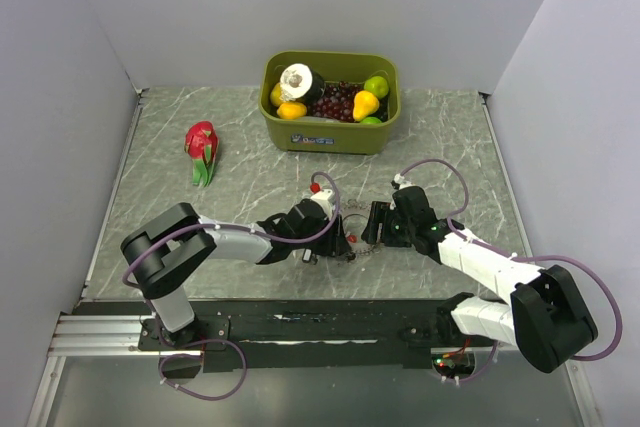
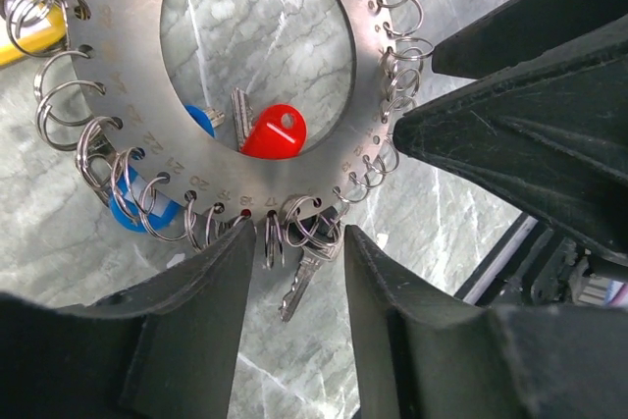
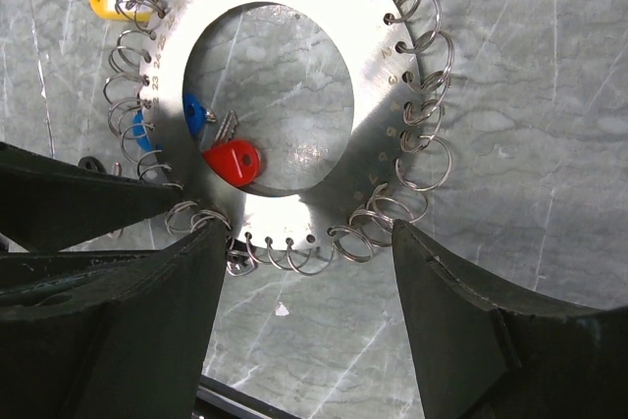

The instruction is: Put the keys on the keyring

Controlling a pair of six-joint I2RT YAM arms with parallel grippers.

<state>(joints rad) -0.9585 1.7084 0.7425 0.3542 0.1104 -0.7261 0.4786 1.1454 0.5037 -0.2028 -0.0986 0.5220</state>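
Steel keyring [image 3: 373,95], a flat numbered disc rimmed with small split rings, lying on the grey marbled table [image 1: 250,187] near its centre, between the two grippers. A red-headed key [image 2: 275,132] and a blue-headed key [image 2: 201,120] show through the disc's central hole. A yellow head [image 2: 29,36] lies at the rim, and a second blue head [image 2: 132,208] sits under the split rings.

Left gripper [image 2: 299,242]: fingers narrowly parted round a few split rings and a bare silver key [image 2: 304,277]; whether they pinch these cannot be told. Right gripper [image 3: 306,242]: fingers partly closed, their tips astride the rim on its side.

Far centre: green bin [image 1: 330,132] of fruit. Far left: red-and-green object [image 1: 202,147].
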